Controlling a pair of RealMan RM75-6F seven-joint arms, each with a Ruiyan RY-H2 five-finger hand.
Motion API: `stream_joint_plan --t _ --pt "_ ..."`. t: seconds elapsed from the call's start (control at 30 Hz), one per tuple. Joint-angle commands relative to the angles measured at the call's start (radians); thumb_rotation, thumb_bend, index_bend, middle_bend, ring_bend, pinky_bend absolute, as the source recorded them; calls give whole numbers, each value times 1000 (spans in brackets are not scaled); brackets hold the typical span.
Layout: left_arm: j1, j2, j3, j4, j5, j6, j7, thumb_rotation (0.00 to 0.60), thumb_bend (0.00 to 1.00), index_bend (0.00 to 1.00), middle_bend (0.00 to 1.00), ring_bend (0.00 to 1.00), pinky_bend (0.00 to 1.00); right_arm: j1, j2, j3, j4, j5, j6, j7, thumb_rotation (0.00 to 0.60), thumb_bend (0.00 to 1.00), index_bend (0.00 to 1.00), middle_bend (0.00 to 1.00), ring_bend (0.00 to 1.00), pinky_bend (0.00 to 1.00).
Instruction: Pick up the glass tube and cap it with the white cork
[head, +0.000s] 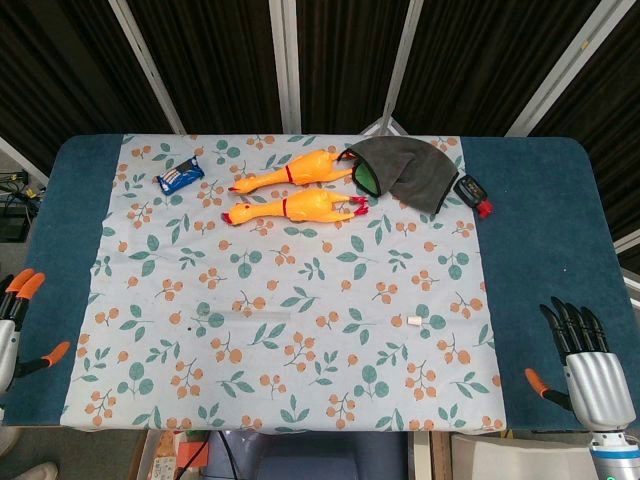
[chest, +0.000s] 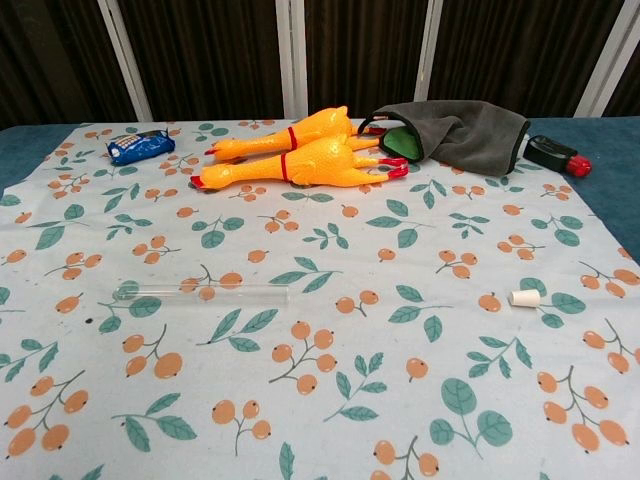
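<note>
**Tube and cork both on the cloth, both hands empty at the near edge**

Left hand (head: 15, 320): at the near left edge of the table, seen only in the head view and partly cut off by the frame. Orange-tipped fingers spread apart, holding nothing.

Right hand (head: 585, 365): at the near right corner, over the blue table cover (head: 545, 230). Dark fingers extended and apart, thumb out to the side, nothing in it.

Glass tube (chest: 200, 293): lying flat on the leaf-and-berry tablecloth (chest: 320, 400), long axis running left to right. It is well apart from the left hand, toward the right hand's side of it and slightly farther from the robot. Faint in the head view (head: 245, 316).

White cork (chest: 524, 298): on its side on the cloth, to the left of the right hand and a little beyond it, well apart from the tube's right end. Not touched by either hand.

Far side of the table, beyond both hands: two yellow rubber chickens (chest: 295, 160) side by side; a grey cloth (chest: 465, 135) with a green object (chest: 402, 142) showing under its edge; a blue snack packet (chest: 140, 146); a small black and red device (chest: 556, 155).
</note>
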Motion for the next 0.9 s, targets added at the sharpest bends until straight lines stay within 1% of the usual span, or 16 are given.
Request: stream_joint_plan --t 0.03,0.6,0.77,0.9 --pt "0 0 2 0 3 -1 3 600 199 47 38 0 0 0 0 0 -1 2 -1 1 600 269 0 0 0 0" --pt "-6 -4 10 -9 -2 -20 18 600 199 48 37 0 0 0 2 0 -8 10 -10 2 600 268 0 0 0 0" --pt "-14 -3 11 -35 -5 -35 34 600 199 90 42 0 0 0 4 0 -9 13 -13 2 600 269 0 0 0 0" --pt "-41 -4 -1 -84 -32 -77 84 600 199 135 68 0 0 -2 8 1 -13 20 -14 12 600 269 0 0 0 0"
